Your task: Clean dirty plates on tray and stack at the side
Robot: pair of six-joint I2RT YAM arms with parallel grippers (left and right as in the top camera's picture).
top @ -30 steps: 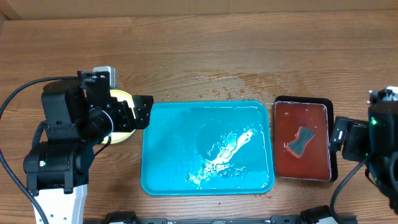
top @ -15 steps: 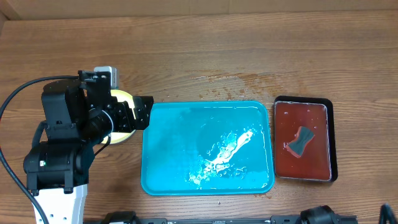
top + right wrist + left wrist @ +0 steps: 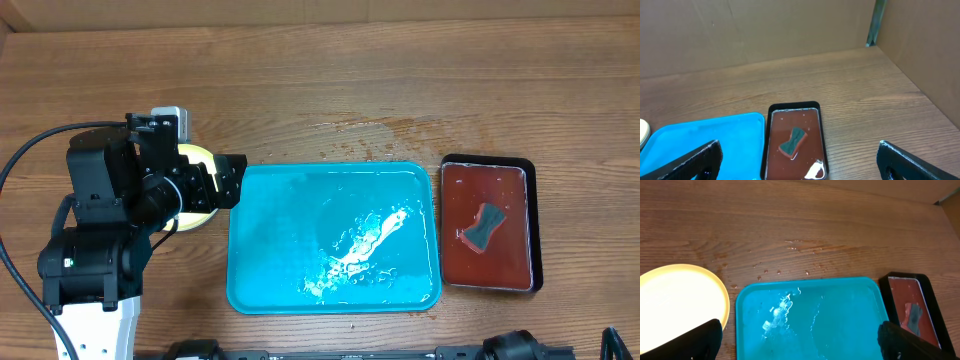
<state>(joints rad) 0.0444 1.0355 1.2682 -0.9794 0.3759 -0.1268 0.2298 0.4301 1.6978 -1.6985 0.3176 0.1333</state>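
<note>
The turquoise tray (image 3: 280, 230) lies mid-table, wet and with no plate on it; it also shows in the left wrist view (image 3: 840, 305) and the right wrist view (image 3: 705, 137). A pale yellow-green plate (image 3: 200, 155) sits on the wood left of the tray, mostly hidden under my left arm; the left wrist view (image 3: 680, 297) shows its clean top. I cannot tell how many plates lie under it. My left gripper (image 3: 228, 181) (image 3: 800, 342) hangs open and empty over the tray's left edge. My right gripper (image 3: 800, 160) is open and empty, above and in front of the red tray.
A dark red, black-rimmed tray (image 3: 455, 200) (image 3: 810, 150) with liquid holds a green-topped sponge (image 3: 486, 226) (image 3: 793, 141) right of the turquoise tray. Water drops speckle the wood behind the tray (image 3: 790, 270). Cardboard walls (image 3: 920, 40) stand at the back and right.
My right arm has drawn back out of the overhead view at the right edge. The left arm, plates and trays have not moved.
</note>
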